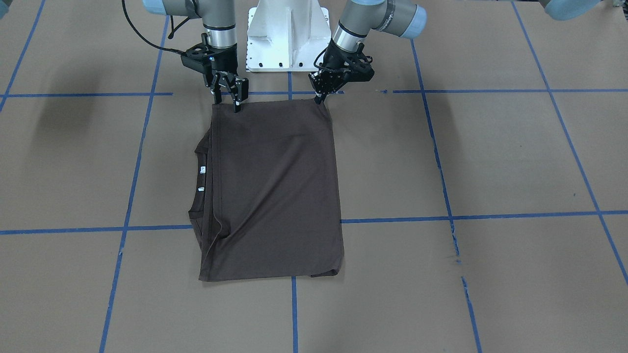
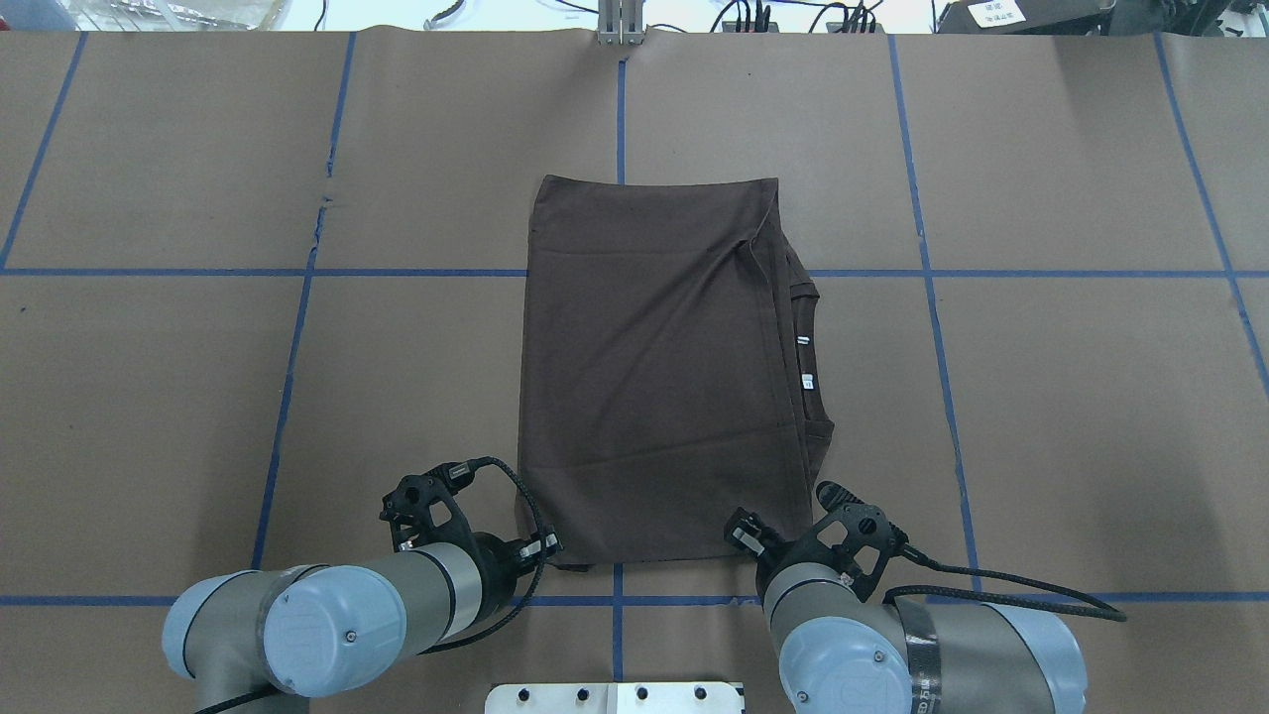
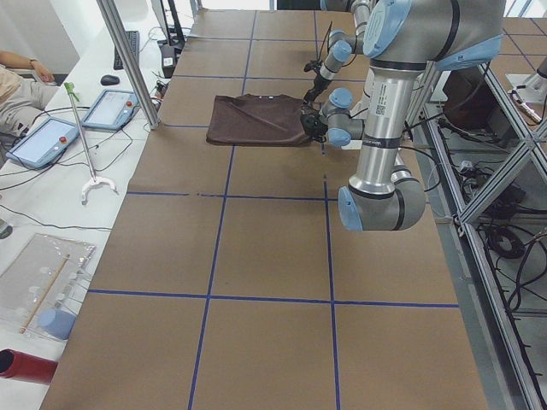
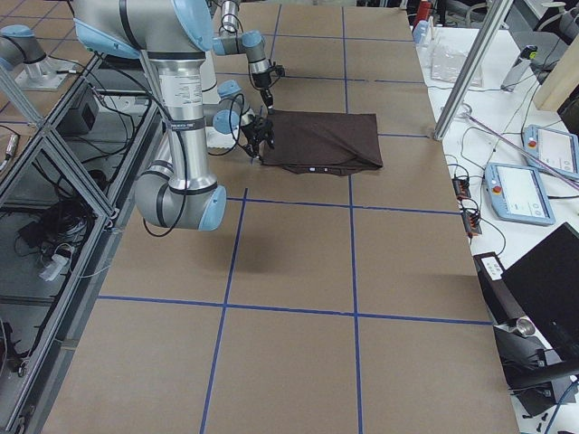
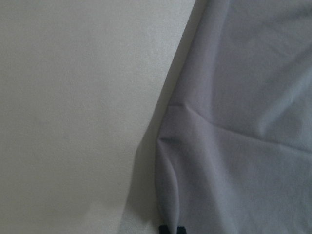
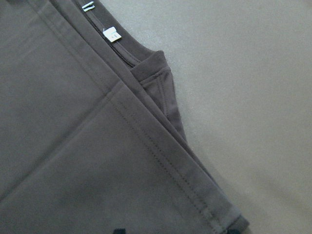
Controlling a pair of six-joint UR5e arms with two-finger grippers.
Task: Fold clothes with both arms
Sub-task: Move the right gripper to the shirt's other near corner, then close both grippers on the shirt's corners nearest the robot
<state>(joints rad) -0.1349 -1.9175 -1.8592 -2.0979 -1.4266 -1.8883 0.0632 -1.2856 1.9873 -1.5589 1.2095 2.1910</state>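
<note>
The dark brown-grey T-shirt (image 1: 279, 191) lies folded in a rectangle on the brown table, with its collar and white neck tags (image 1: 202, 169) showing along one side. It also shows in the overhead view (image 2: 654, 377). My left gripper (image 1: 320, 100) is at the shirt's near corner, shut on the hem, with the fingertips close together in the left wrist view (image 5: 173, 229). My right gripper (image 1: 226, 103) stands over the other near corner on the collar side. Its fingers are wide apart in the right wrist view (image 6: 176, 230), with the cloth (image 6: 73, 122) lying between them.
The white bolted pedestal base (image 1: 288, 34) stands just behind both grippers. Blue tape lines (image 1: 294, 314) divide the table into squares. Control tablets (image 3: 51, 137) and a reaching tool lie on a side bench off the table's far edge.
</note>
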